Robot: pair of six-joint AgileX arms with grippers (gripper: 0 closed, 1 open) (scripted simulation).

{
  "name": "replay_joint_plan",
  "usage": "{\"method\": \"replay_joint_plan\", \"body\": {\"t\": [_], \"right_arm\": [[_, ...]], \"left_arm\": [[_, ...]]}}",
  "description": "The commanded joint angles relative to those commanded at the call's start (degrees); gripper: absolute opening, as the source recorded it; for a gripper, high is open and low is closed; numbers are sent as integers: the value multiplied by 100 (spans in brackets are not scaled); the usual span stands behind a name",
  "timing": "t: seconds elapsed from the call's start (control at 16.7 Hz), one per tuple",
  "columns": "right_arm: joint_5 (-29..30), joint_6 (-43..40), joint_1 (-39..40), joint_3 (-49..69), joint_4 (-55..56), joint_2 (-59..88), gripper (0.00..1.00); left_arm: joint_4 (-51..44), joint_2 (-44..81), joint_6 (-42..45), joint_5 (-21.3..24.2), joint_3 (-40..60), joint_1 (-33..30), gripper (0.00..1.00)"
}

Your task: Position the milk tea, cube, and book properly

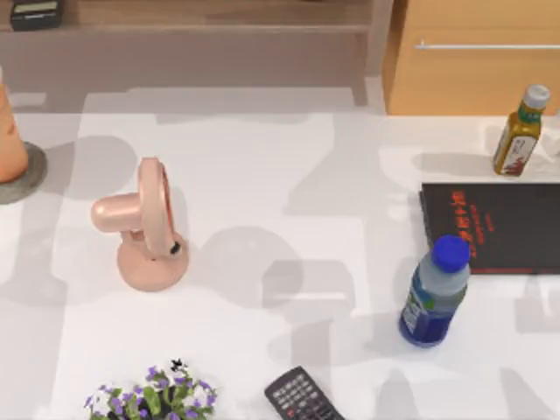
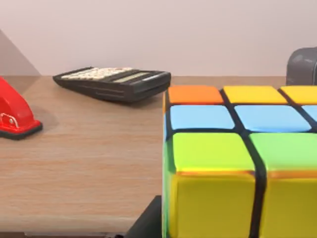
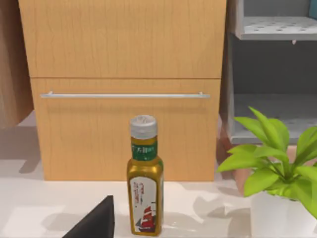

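Note:
The cube [image 2: 237, 163] looms very close in the left wrist view, held in my left gripper in front of a wooden shelf [image 2: 89, 163], with yellow, green, blue and orange stickers. A dark piece of my left gripper [image 2: 146, 225] shows right beside the cube's lower corner. The milk tea [image 1: 9, 140], peach-orange and cut off by the picture's edge, stands on a grey coaster [image 1: 31, 179] at the table's far left. The book lies on the table at the right. A dark wedge of my right gripper [image 3: 96, 223] rises near the olive-yellow bottle [image 3: 144, 198].
On the shelf lie a black calculator [image 2: 114, 83] and a red stapler [image 2: 15, 116]. The table holds a pink fan [image 1: 144, 227], a blue bottle [image 1: 435, 293], a black book with red lettering [image 1: 494, 227], a remote [image 1: 302, 398] and flowers [image 1: 153, 398]. A wooden cabinet [image 3: 124, 99] stands behind.

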Motion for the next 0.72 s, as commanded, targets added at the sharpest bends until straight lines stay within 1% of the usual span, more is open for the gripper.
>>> {"method": "replay_joint_plan", "body": {"t": [0.36,0.48,0.72], "right_arm": [[0,0,0,0,0,0,100],[0,0,0,0,0,0,100],[0,0,0,0,0,0,100]], "left_arm": [[9,44,13,-39,87,-29,0],[70,217,24,-112,351,-55,0],[103,923,-21,-236,1218,-135,0]]}}
